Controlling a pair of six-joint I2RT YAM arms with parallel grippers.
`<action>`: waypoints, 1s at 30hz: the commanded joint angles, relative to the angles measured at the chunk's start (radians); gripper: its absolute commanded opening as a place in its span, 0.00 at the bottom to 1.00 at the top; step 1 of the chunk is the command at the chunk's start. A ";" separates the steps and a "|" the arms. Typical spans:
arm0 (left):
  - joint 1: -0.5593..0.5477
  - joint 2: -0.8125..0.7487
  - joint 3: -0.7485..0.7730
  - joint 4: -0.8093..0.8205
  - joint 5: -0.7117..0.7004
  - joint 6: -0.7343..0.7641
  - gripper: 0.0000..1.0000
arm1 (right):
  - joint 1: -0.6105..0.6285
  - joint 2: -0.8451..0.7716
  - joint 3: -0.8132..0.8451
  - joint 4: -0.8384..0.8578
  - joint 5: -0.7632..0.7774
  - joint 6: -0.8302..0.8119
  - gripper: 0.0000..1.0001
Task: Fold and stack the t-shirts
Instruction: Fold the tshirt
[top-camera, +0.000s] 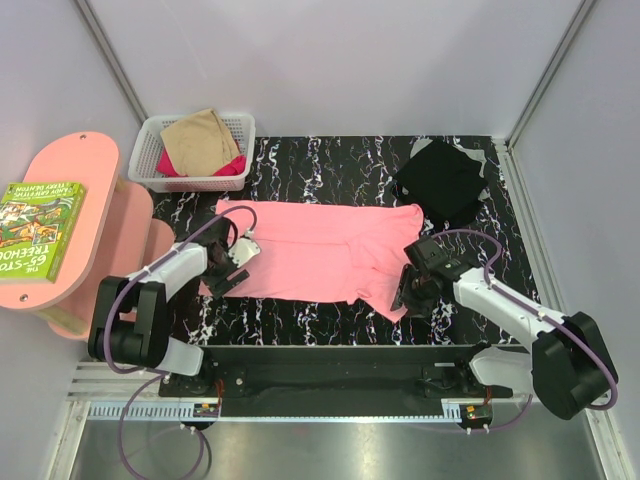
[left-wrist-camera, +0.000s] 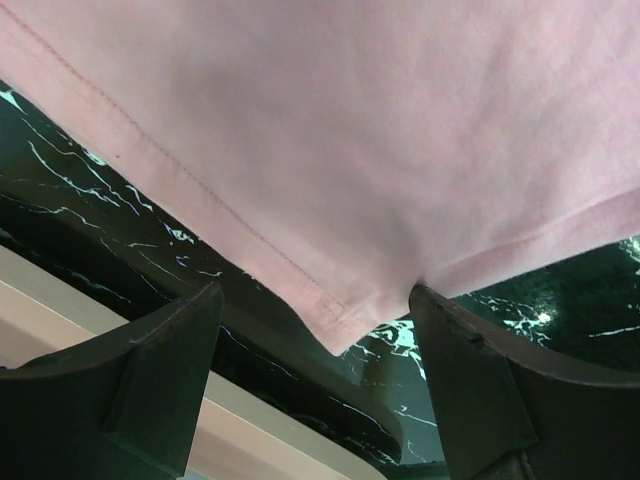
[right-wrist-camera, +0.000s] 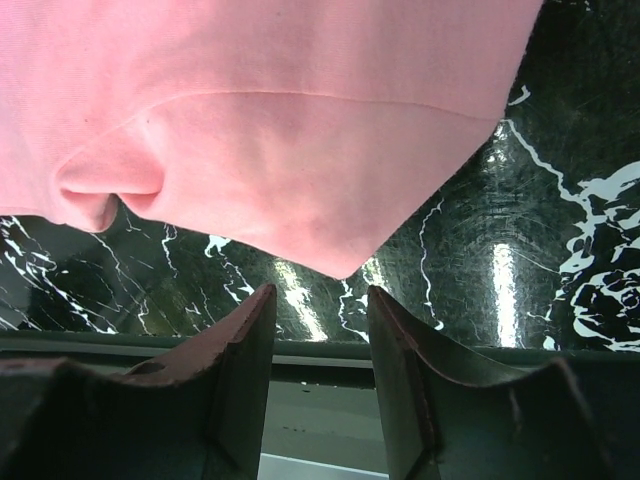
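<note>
Top external view: salmon pink t-shirt (top-camera: 315, 250), spread flat just nearward and rightward of the white basket (top-camera: 195, 182); soft, light, limp cloth, likely to sag and slide when lifted; best pinched at its near hem corners. Left gripper (left-wrist-camera: 315, 300) wide apart, empty, a hem corner showing between its jaws; right gripper (right-wrist-camera: 320, 295) parted, empty, a shirt corner just beyond its tips.
</note>
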 joint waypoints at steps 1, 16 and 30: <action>0.003 0.022 0.021 0.053 0.027 -0.004 0.81 | 0.010 0.004 -0.020 0.037 0.001 0.030 0.49; 0.005 0.050 0.036 0.069 0.024 -0.006 0.80 | 0.031 0.130 -0.050 0.143 0.000 0.056 0.48; 0.005 0.051 0.027 0.089 0.012 0.005 0.46 | 0.045 0.067 -0.075 0.143 -0.008 0.084 0.00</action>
